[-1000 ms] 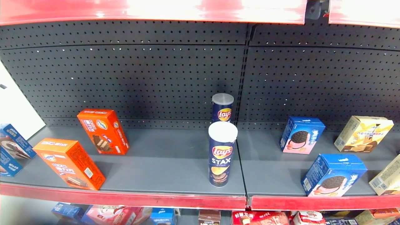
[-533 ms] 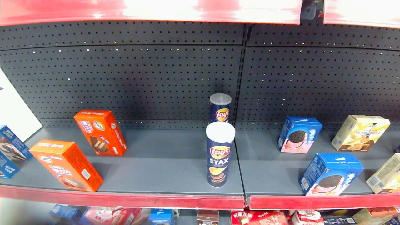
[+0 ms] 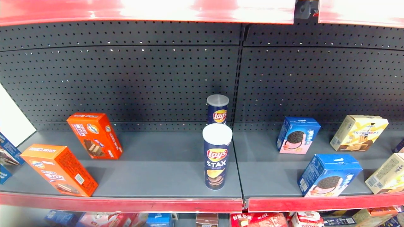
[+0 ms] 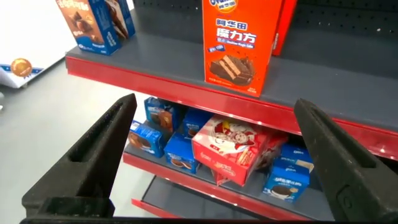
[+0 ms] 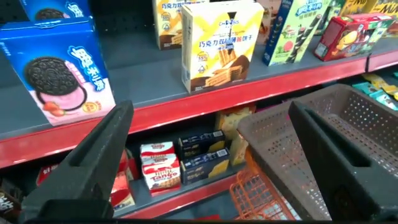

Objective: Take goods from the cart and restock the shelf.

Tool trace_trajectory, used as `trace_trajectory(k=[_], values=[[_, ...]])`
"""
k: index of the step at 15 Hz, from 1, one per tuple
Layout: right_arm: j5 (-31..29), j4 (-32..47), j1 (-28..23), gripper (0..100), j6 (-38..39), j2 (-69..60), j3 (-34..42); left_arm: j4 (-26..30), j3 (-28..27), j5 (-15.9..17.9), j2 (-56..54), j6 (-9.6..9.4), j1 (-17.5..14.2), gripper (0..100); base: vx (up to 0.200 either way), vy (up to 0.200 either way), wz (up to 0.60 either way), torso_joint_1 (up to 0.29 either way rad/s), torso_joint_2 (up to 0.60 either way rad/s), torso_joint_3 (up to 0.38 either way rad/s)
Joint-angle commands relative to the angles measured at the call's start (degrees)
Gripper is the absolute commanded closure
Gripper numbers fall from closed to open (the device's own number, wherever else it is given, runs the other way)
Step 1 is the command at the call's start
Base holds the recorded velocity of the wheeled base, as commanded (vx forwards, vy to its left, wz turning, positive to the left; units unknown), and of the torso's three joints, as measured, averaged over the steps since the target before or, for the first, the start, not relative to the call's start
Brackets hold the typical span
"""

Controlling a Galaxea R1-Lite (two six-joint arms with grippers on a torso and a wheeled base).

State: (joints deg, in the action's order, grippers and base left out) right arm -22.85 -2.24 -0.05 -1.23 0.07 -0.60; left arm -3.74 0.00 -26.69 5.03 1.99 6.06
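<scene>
The cart basket (image 5: 348,134) is sitting low, near the right claw (image 5: 211,115) and below the shelf (image 3: 157,170). Right claw and left claw (image 4: 214,106) are both gaping wide and empty, probably readying a pick. Chip cans (image 3: 216,157) are standing mid-shelf, leaving gaps.

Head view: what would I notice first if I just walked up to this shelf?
Probably the two tall dark-blue cans standing upright in the middle of the grey shelf: the front chip can near the shelf's front, and the rear chip can right behind it by the pegboard. Next come the two orange wafer boxes on the robot's left and the blue cookie boxes on its right.
</scene>
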Motion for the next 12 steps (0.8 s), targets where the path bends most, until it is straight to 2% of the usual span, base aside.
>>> trace_trajectory(k=[1, 4, 7, 9, 12], values=[[-0.01, -0.04, 0.05, 0, 0.09, -0.07, -0.02, -0.04, 0.00, -0.03, 0.33, -0.05, -0.08, 0, 0.000, 0.000, 0.00, 0.000, 0.00, 0.000], [2.63, 0.05, 0.05, 0, 2.46, -0.07, -0.02, -0.04, 0.00, -0.03, 0.33, -0.14, -0.08, 0, 0.000, 0.000, 0.00, 0.000, 0.00, 0.000], [11.07, 0.40, 0.05, 0, 1.85, -0.07, -0.19, 0.05, 0.00, 1.55, 0.33, -1.37, 0.01, 0, 0.000, 0.000, 0.00, 0.000, 0.00, 0.000], [13.53, 1.01, 0.05, 0, 1.58, -0.07, -0.37, 0.05, 0.00, 2.08, 0.33, -1.99, 0.01, 0, 0.000, 0.000, 0.00, 0.000, 0.00, 0.000], [13.27, 1.01, 0.05, 0, 2.02, -0.07, -0.37, -0.04, 0.00, 2.25, 0.33, -2.16, -0.08, 0, 0.000, 0.000, 0.00, 0.000, 0.00, 0.000]])
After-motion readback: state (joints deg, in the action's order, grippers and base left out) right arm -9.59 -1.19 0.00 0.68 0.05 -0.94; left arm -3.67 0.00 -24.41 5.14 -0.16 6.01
